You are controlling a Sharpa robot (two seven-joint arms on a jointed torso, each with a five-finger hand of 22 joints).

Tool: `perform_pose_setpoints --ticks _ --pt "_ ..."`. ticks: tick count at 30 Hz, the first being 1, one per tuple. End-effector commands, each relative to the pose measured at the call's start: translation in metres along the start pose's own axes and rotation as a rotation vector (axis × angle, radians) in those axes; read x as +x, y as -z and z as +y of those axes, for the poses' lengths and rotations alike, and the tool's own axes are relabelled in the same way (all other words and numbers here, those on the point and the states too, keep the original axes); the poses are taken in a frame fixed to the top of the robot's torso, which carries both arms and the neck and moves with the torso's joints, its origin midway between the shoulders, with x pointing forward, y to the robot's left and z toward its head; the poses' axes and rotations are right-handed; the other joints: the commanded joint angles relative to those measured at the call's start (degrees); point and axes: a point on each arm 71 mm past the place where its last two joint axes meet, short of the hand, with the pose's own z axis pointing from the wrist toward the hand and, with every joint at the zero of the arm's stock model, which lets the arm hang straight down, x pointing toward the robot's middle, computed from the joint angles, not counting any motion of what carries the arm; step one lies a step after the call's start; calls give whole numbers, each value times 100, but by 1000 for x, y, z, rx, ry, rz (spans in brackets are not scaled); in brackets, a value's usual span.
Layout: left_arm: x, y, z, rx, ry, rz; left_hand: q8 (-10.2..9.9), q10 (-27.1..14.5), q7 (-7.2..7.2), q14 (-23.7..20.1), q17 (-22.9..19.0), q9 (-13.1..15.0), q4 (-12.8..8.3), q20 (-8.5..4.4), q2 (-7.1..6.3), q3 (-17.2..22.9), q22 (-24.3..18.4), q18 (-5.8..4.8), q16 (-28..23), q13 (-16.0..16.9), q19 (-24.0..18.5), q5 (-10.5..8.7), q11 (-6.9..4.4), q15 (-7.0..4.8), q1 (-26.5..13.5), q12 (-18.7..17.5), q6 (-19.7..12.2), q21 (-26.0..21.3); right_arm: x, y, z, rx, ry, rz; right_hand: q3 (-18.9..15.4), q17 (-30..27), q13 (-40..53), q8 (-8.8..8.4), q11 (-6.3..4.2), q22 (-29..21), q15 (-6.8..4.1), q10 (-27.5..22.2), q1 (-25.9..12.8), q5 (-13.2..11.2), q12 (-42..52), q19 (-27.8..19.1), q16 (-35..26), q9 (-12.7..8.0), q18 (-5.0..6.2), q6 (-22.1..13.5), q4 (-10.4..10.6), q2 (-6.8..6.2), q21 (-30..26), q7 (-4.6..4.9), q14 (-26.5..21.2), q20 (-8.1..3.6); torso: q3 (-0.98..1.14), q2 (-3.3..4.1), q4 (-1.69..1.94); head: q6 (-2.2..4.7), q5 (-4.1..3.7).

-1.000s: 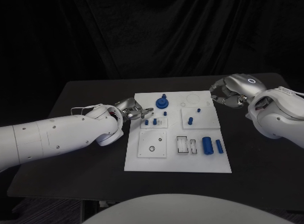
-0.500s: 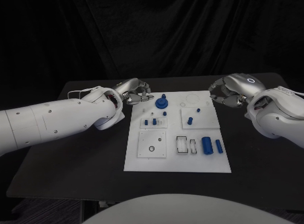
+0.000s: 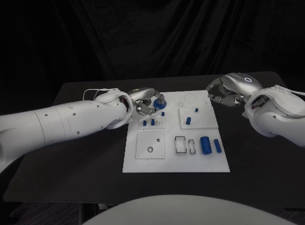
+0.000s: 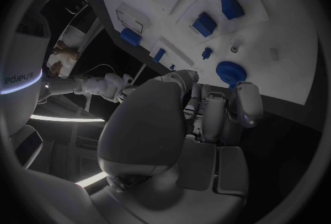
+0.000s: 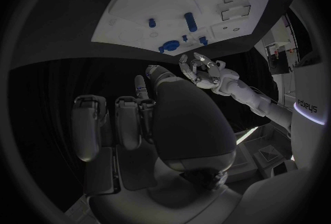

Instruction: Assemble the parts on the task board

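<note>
The white task board [image 3: 176, 157] lies in the middle of the black table. A round blue knob [image 3: 161, 102] stands near its far left corner, with small blue pegs [image 3: 152, 122] just in front of it. My left hand [image 3: 145, 100] hovers right beside the knob. In the left wrist view its fingertips [image 4: 246, 100] reach almost to the knob [image 4: 231, 72], and I see no grip on it. My right hand [image 3: 226, 91] is curled in on nothing beside the board's far right corner. A thick blue cylinder [image 3: 206, 145] and a slimmer one [image 3: 219, 146] lie at the board's near right.
Two more blue pegs [image 3: 189, 121] stand on the right-hand square plate. Bare black table [image 3: 78, 159] runs along both sides of the board. In the right wrist view the board [image 5: 159, 3] lies ahead, with my left hand [image 5: 203, 72] at its edge.
My left hand moved from the board's left edge toward the far side, then came right and down to the blue knob. The right hand has hardly moved.
</note>
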Motion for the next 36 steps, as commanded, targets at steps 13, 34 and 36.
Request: perform_pose_setpoints --ticks 13,34,36 --pt "19 -13 -7 67 -143 100 -18 93 -245 72 198 -355 -336 8 -4 242 880 25 61 -98 124 -372 54 28 -276 231 -28 55 0 -1 1 -5 -1 -10 38 1106 1184 3 38 1374 29 299 -55 28 -23 403 -11 -8 57 55 0 -13 -21 -2 476 44 -45 34 -59 -1 49" --pt "21 -21 -2 2 -157 86 28 116 -215 100 191 -511 -431 18 58 267 900 12 92 -78 200 -428 54 31 -425 401 261 84 2 -1 -1 2 2 1 39 1107 1182 8 39 1374 29 298 -70 39 -23 404 -10 -9 57 68 7 -20 -20 -4 476 44 -40 22 -43 -1 8" --pt "22 -22 -2 -3 -157 89 26 113 -212 92 181 -519 -434 18 55 264 896 15 90 -79 191 -434 56 30 -433 404 268 77 2 -1 -1 2 2 2 39 1107 1182 8 39 1374 29 298 -70 39 -23 404 -10 -9 57 68 7 -20 -20 -4 476 44 -39 21 -40 -1 -4"
